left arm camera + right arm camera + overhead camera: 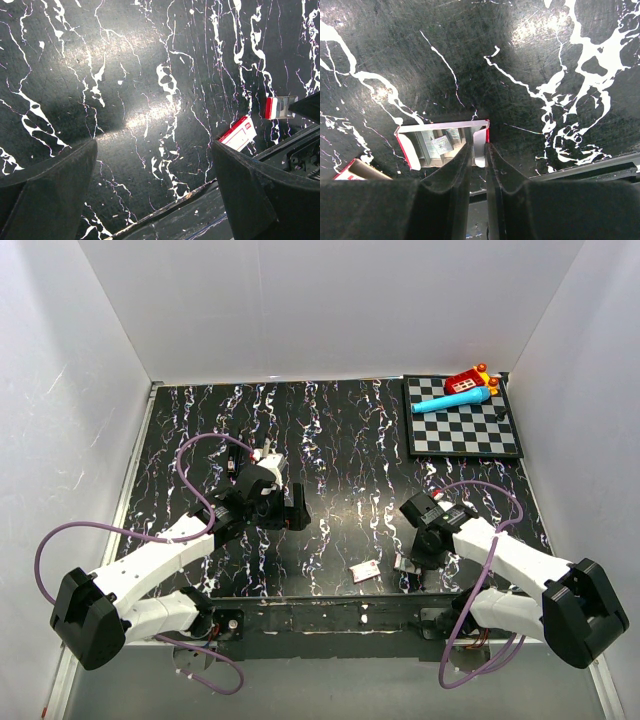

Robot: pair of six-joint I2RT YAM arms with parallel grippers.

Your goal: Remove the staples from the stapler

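No grey-silver stapler shows in any view. My right gripper (409, 558) (477, 146) is low over the table's near edge. Its fingers are slightly open around the white end flap of a small open red-and-white staple box (427, 142) (404, 564), which has strips of silver staples (441, 146) inside. A second red-and-white box piece (365, 570) (239, 134) lies flat just left of it. My left gripper (293, 512) (155, 146) hangs open and empty over bare table, left of both boxes. The open box also shows in the left wrist view (276, 107).
A checkered board (470, 435) lies at the back right with a red toy (467, 382) and a blue pen-like object (450, 400) on it. White walls enclose the black marbled table (350, 430). A metal rail (330, 612) runs along the near edge.
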